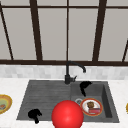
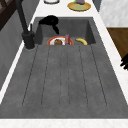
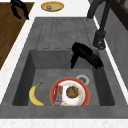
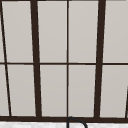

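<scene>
Nothing is held yet: the right hand (image 3: 86, 56), fingers relaxed, is poised over the basin above the red plate (image 3: 83, 98) (banana (image 3: 34, 96) beside it); the left hand (image 1: 34, 114), fingers curled, is parked at the sink's (image 1: 42, 92) front edge.

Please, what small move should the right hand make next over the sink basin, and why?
Probably lower the right hand a little toward the red-rimmed plate. It hangs above the basin's back edge near the faucet, fingers pointing down, touching nothing, and the plate with food lies just below and in front of it, beside the banana.
</scene>
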Robot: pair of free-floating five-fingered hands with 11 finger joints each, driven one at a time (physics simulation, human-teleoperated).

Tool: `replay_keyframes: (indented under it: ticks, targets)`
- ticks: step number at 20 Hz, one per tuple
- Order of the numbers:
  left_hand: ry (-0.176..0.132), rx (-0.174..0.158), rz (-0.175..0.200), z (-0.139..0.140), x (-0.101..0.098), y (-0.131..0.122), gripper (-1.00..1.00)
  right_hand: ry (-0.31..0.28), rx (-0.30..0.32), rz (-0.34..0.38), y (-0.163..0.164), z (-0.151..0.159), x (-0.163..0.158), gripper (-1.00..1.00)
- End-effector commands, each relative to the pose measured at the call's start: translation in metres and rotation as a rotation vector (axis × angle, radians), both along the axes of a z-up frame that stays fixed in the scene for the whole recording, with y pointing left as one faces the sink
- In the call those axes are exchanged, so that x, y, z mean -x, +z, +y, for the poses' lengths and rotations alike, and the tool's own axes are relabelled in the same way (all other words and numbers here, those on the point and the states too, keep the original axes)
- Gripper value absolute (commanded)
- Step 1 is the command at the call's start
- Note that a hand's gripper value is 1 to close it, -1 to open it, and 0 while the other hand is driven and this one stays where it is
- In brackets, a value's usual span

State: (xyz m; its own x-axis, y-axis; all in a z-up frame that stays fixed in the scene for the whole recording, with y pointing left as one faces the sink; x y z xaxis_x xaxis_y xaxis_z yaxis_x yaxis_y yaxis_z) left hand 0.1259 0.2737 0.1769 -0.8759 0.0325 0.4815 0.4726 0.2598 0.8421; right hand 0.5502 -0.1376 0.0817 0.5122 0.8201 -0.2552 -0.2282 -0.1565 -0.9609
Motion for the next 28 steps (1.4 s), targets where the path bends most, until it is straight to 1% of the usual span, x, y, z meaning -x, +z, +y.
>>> replay_keyframes:
  ticks: [1,4,6,7,8,13,17,20,23,28]
  targets:
    - [0.000,0.000,0.000,0.000,0.000,0.000,0.00,0.058,-0.060,0.052,-0.015,-0.008,0.016,-1.00]
    - [0.000,0.000,0.000,0.000,0.000,0.000,0.00,0.095,-0.080,0.071,-0.028,-0.016,0.028,-1.00]
    - [0.000,0.000,0.000,0.000,0.000,0.000,0.00,0.133,-0.139,0.066,-0.030,-0.014,0.036,-1.00]
    - [0.000,0.000,0.000,0.000,0.000,0.000,0.00,0.143,-0.170,0.066,-0.031,-0.015,0.041,-1.00]
    - [0.000,0.000,0.000,0.000,0.000,0.000,0.00,0.151,-0.187,0.074,-0.033,-0.016,0.046,-1.00]
    - [0.000,0.000,0.000,0.000,0.000,0.000,0.00,0.186,-0.221,0.120,-0.046,-0.029,0.074,-1.00]
    - [0.000,0.000,0.000,0.000,0.000,0.000,0.00,0.206,-0.275,0.162,-0.037,-0.033,0.096,-1.00]
    - [0.000,0.000,0.000,0.000,0.000,0.000,0.00,0.221,-0.301,0.214,-0.031,-0.036,0.111,-1.00]
    - [0.000,0.000,0.000,0.000,0.000,0.000,0.00,0.229,-0.312,0.244,-0.019,-0.042,0.123,-1.00]
    - [0.000,0.000,0.000,0.000,0.000,0.000,0.00,0.260,-0.357,0.310,-0.005,-0.047,0.143,-1.00]
